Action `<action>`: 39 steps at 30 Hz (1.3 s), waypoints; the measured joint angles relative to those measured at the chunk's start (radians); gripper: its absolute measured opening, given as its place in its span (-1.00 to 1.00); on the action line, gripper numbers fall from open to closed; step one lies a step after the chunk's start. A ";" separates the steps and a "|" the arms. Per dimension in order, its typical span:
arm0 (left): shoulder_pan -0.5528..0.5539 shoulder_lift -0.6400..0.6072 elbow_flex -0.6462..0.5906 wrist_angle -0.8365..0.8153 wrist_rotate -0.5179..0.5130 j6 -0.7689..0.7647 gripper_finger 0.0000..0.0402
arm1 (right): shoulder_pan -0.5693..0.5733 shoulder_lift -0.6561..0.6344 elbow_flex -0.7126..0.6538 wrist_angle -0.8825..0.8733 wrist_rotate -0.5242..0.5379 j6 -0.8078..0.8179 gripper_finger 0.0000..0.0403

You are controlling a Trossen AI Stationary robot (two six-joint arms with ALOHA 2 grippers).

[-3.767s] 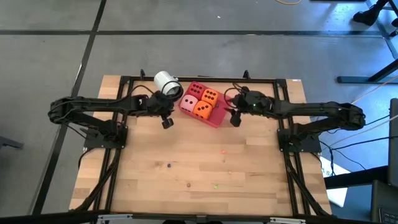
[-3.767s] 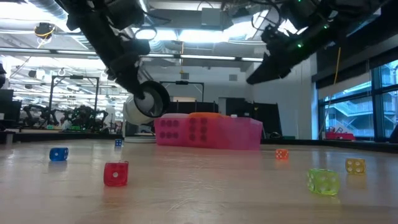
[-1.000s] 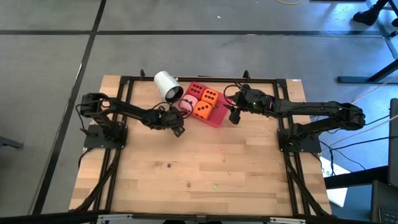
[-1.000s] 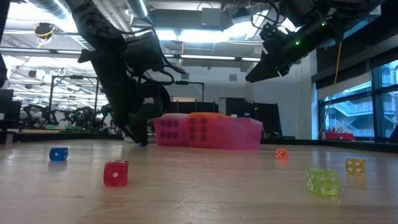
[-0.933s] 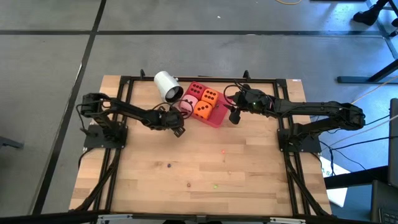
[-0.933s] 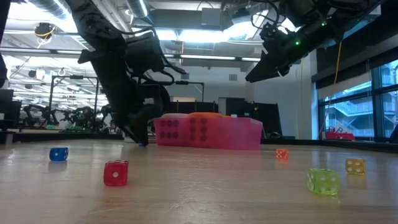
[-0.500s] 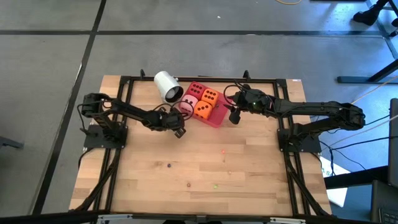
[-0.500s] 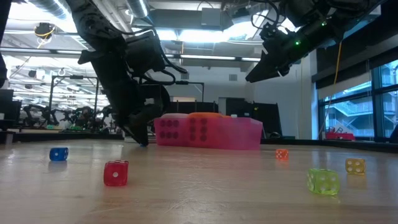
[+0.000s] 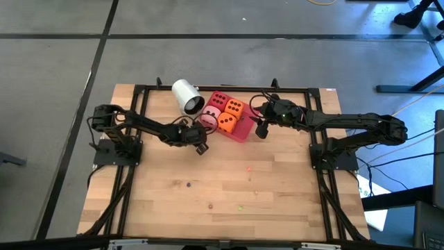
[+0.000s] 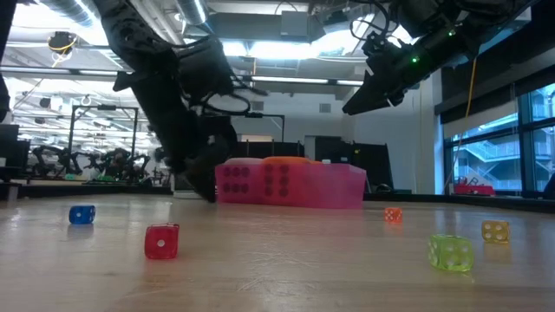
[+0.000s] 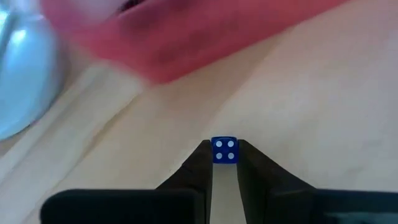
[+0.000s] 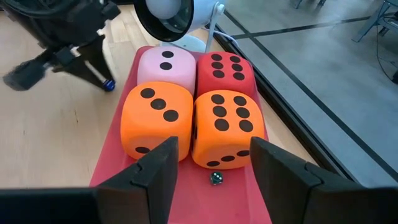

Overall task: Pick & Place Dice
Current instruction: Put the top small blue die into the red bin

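Note:
Four big soft dice sit in the red-pink tray (image 9: 240,132): red (image 12: 224,70), pink (image 12: 165,64) and two orange (image 12: 155,115) (image 12: 227,124), plus a tiny dark die (image 12: 216,178). My left gripper (image 9: 200,148) is low over the table just left of the tray, shut on a small blue die (image 11: 224,150). My right gripper (image 12: 214,163) hangs open above the tray's right end, touching nothing. The white lamp stands at the tray's left end. My left gripper pinches the small blue die (image 11: 224,150) between its two fingertips, on two opposite side faces, with the four-pip face toward the wrist camera. The fingers slant down toward the table. Whether the die rests on the wood or is just clear of it, I cannot tell.
Small dice lie scattered on the near half of the table: blue (image 10: 81,214), red (image 10: 161,241), green (image 10: 451,252), yellow (image 10: 495,230) and orange (image 10: 393,214). A black frame borders the table's far and side edges.
My left gripper has come down low over the table and is shut on the small blue die. The right arm has kept still.

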State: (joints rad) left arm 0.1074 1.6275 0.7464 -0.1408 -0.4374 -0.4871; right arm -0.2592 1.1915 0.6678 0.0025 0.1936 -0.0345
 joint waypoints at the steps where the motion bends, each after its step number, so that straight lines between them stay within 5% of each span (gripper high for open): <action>1: -0.009 0.000 0.007 0.019 0.014 0.020 -0.79 | 0.000 0.000 0.000 0.000 0.000 0.000 -0.01; 12: -0.052 0.000 0.121 0.273 0.126 0.274 -0.78 | 0.000 0.000 0.000 0.000 -0.001 0.000 -0.01; 24: 0.037 0.145 0.383 0.298 0.293 0.582 -0.79 | 0.000 0.000 0.000 0.000 -0.003 0.001 -0.01; 39: 0.118 0.327 0.518 0.246 0.306 0.607 -0.77 | 0.000 0.000 0.000 -0.029 0.000 0.055 -0.01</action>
State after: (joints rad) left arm 0.2257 1.9545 1.2644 0.1051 -0.1310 0.1196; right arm -0.2592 1.1915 0.6678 -0.0265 0.1936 0.0204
